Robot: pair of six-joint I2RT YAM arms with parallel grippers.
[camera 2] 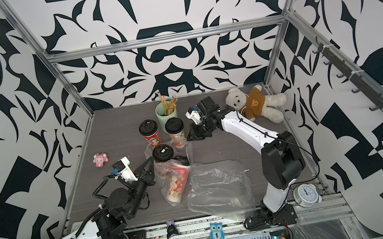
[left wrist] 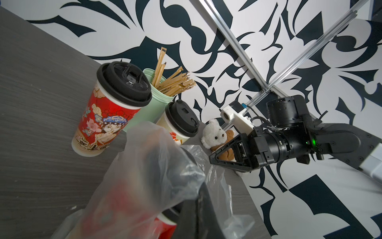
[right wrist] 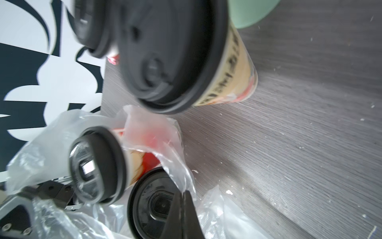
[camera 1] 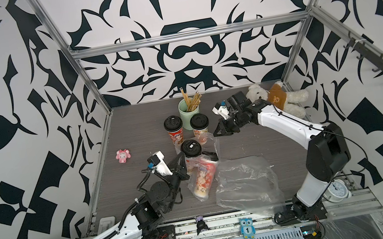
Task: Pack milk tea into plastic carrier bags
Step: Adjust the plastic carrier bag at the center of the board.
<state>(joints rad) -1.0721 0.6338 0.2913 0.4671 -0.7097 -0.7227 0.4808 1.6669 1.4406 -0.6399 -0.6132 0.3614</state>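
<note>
Left tool (camera 1: 181,159) clenched on the film of the plastic carrier bag (camera 1: 191,184), mid-counter (camera 1: 135,134). Counts: two tools, four milk tea cups, two bags. Left to right:
- One pink toy (camera 1: 122,155).
- Two cups in that bag: upright cup (camera 1: 191,148) and lying cup (camera 1: 204,179).
- Behind them, two upright on the bare counter: red cup (camera 1: 173,128) and cream cup (camera 1: 199,124), beside one mint cup of sticks (camera 1: 189,112).
- Second bag (camera 1: 246,184), lying flat.
- Right tool (camera 1: 216,133), clenched on the first bag's far edge.
- One teddy (camera 1: 276,98).
</note>
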